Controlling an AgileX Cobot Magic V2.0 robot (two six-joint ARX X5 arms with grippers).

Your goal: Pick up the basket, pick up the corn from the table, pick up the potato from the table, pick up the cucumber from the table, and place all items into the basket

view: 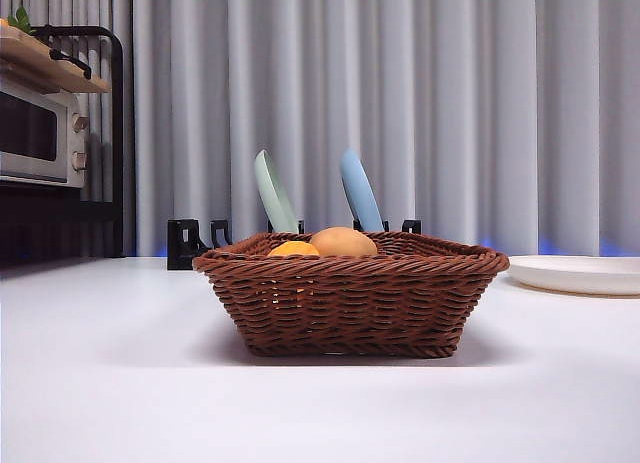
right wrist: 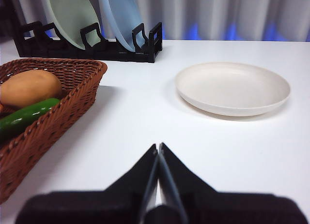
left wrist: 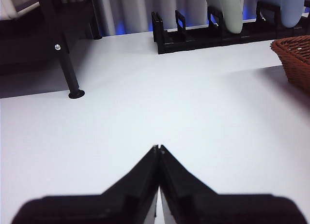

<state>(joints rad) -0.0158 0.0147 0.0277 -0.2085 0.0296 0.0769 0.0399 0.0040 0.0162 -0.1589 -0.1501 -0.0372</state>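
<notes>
The brown wicker basket (view: 350,298) stands in the middle of the white table (view: 110,373). Inside it the tan potato (view: 343,242) rises above the rim, with the orange-yellow corn (view: 293,249) beside it. The right wrist view shows the basket (right wrist: 72,96) holding the potato (right wrist: 29,87) and the dark green cucumber (right wrist: 24,116). My right gripper (right wrist: 158,149) is shut and empty, low over bare table beside the basket. My left gripper (left wrist: 158,149) is shut and empty too, on the basket's other side, with only a basket corner (left wrist: 294,57) in its view.
A white plate (right wrist: 232,87) lies on the table right of the basket. Behind stands a black dish rack (view: 190,241) with a pale green plate (view: 273,193) and a blue plate (view: 359,191). At the far left a black shelf (view: 105,133) holds a microwave (view: 40,133).
</notes>
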